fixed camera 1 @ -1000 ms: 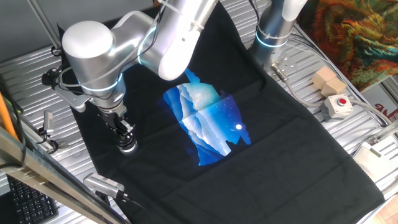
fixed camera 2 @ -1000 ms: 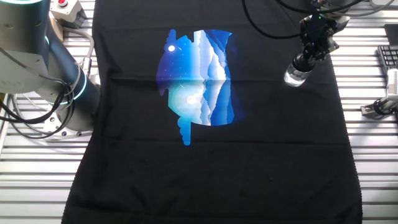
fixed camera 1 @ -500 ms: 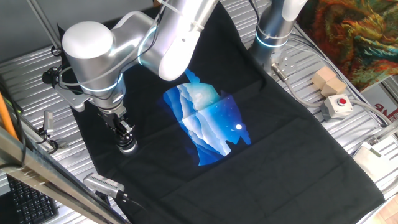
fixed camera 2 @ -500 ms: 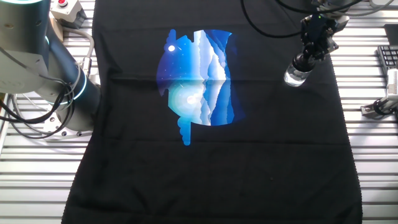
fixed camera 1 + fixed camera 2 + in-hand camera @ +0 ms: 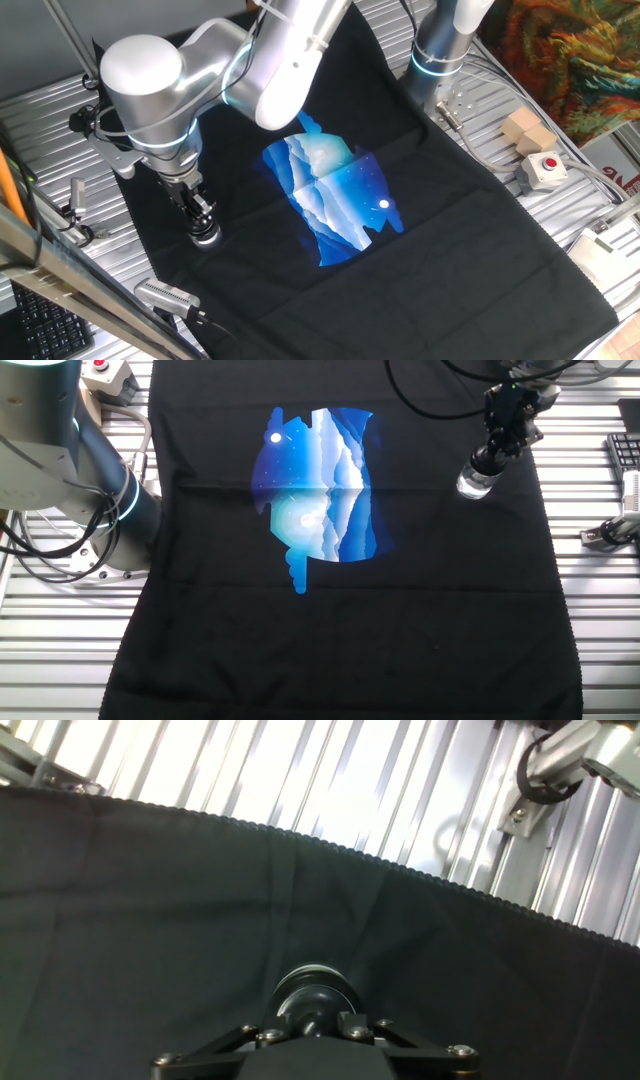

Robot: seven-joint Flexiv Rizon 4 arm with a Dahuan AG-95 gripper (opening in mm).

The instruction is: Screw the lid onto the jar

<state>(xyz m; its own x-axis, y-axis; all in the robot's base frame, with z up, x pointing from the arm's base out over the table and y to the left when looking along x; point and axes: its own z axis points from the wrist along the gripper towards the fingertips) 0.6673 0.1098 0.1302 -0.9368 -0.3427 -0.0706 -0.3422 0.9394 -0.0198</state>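
**Hand set on the capped jar at the cloth's edge**

Near one edge of the black cloth [image 5: 350, 620], which covers the ribbed metal desk [image 5: 600, 610], the jar [image 5: 474, 483] hangs upright above the fabric. From the other fixed view its clear, shining glass shows directly below the hand [image 5: 488, 458], which reaches straight down onto its top. From one fixed view the same hand [image 5: 203, 222] hangs beneath the large silver arm [image 5: 150, 85], with the jar [image 5: 206, 238] touching its tip. Looking along the fingers, the hand view shows the lid [image 5: 312, 1002] as a dark round cap with a bright rim, centred just ahead of the hand's black body [image 5: 320, 1055] and seated over the jar. The fingers sit close around the lid, apparently clamped on it, though the contact itself is hidden.

Well apart from the jar, a blue printed patch [image 5: 335, 200] lies mid-cloth. Off the cloth stand a box with a red button [image 5: 543, 168] and a pale wooden block [image 5: 527, 130], beside each other. A grey metal cylinder [image 5: 165, 295] lies at the cloth's edge near the hand.
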